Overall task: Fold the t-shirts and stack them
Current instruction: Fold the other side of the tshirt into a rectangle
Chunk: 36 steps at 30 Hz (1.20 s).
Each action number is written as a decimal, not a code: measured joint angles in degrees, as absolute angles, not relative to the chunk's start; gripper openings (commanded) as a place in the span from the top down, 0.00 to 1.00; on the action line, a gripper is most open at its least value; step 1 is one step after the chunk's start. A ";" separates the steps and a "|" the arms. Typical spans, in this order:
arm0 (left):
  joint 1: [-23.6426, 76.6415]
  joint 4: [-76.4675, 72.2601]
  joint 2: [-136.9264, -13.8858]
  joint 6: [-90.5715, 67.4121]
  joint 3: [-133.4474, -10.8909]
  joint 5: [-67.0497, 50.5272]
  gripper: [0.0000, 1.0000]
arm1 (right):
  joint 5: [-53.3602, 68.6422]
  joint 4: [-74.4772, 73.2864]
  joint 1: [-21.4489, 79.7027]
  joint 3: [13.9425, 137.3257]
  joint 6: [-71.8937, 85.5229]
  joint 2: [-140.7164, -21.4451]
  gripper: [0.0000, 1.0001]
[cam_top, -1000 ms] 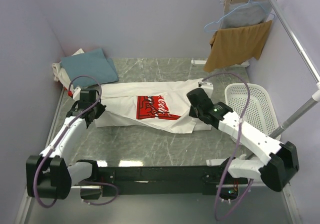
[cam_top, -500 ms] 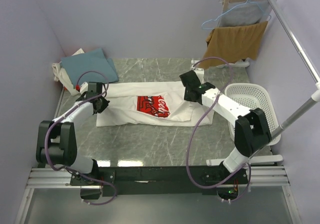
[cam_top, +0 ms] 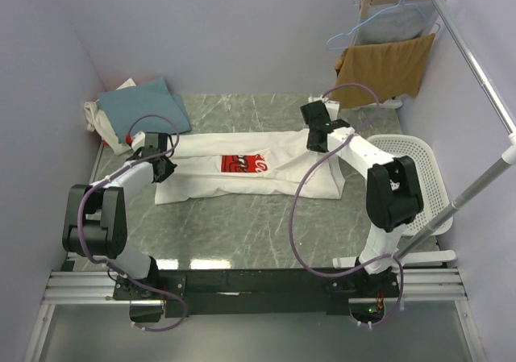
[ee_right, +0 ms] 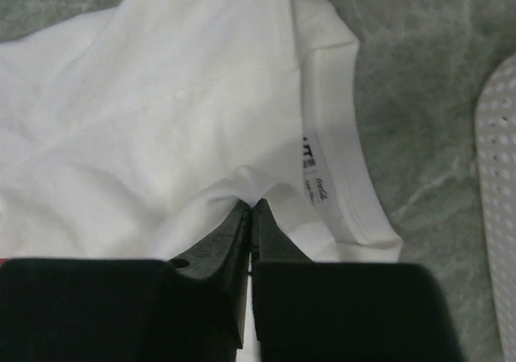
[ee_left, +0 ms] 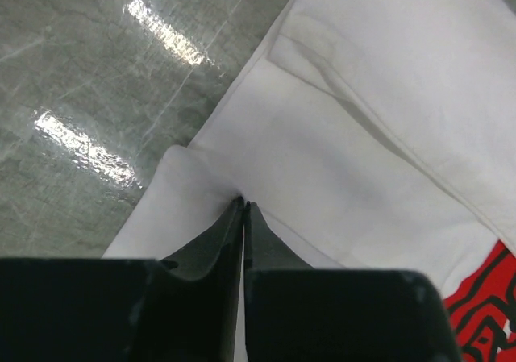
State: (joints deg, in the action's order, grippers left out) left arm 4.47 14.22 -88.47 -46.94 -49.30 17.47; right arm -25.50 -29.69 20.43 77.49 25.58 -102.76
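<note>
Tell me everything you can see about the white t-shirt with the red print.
The white t-shirt is soft, thin-looking cloth, lying partly folded as a long band across the marbled table. Its red print faces up, only partly showing. The collar, with a neck label, is at the right end. The left tool is shut on a pinch of cloth at the left end, the right tool on cloth near the collar.

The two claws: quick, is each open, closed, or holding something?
Left gripper: closed, pinching the white t-shirt.
Right gripper: closed, pinching the same white t-shirt.
</note>
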 measured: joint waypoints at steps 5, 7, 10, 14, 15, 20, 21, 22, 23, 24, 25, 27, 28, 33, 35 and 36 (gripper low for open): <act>4.47 12.86 -91.46 -45.58 -49.34 17.21 0.12 | -24.03 -29.15 20.43 81.34 24.73 -107.96 0.35; 4.47 12.56 -91.46 -45.25 -49.34 17.39 0.01 | -24.36 -29.26 20.43 81.36 24.64 -108.38 0.34; 4.51 11.90 -90.21 -45.43 -49.17 17.78 0.01 | -24.56 -28.51 20.43 80.64 24.60 -107.70 0.33; 5.63 11.92 -84.79 -45.43 -48.21 17.91 0.00 | -21.10 -28.47 20.43 75.20 25.61 -102.59 0.36; 6.35 11.94 -83.13 -45.45 -48.10 17.91 0.01 | -19.31 -28.49 20.43 74.00 25.96 -101.21 0.36; 9.67 11.90 -76.27 -45.47 -47.77 17.08 0.00 | -7.20 -25.58 20.43 64.88 29.74 -94.35 0.38; 9.76 11.88 -75.42 -45.47 -47.48 16.71 0.01 | -5.19 -24.91 20.43 63.02 30.72 -93.54 0.39; 9.74 11.88 -74.87 -45.45 -47.20 16.45 0.01 | -3.42 -24.27 20.43 61.32 31.75 -93.03 0.39; 9.74 11.97 -74.39 -45.45 -46.89 16.29 0.01 | -1.83 -23.77 20.43 59.90 32.60 -92.86 0.39; 9.72 11.99 -74.17 -45.43 -46.63 16.08 0.01 | -0.58 -23.18 20.43 58.70 33.54 -92.84 0.40; 9.72 11.99 -74.06 -45.41 -46.37 15.79 0.01 | 0.36 -22.83 20.43 57.87 34.17 -92.84 0.40; 9.74 12.10 -73.97 -45.28 -45.84 15.14 0.01 | 2.37 -21.69 20.43 56.03 35.68 -92.84 0.40; 9.74 12.14 -73.95 -45.25 -45.60 14.81 0.01 | 3.14 -21.10 20.43 55.40 36.34 -92.84 0.41; 9.76 12.71 -73.95 -45.23 -45.21 14.35 0.01 | 4.86 -18.31 20.43 54.35 38.06 -92.90 0.44; 9.76 12.80 -73.84 -45.23 -45.21 14.35 0.01 | 4.86 -17.32 20.43 54.35 38.11 -93.10 0.53; 9.76 12.80 -73.80 -45.23 -45.21 14.31 0.01 | 4.82 -17.02 20.43 54.37 37.93 -93.23 0.61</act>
State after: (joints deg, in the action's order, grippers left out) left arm 9.76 12.80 -73.80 -45.23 -45.21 14.31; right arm 4.82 -17.02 20.43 54.37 37.93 -93.23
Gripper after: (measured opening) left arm 0.994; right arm 0.542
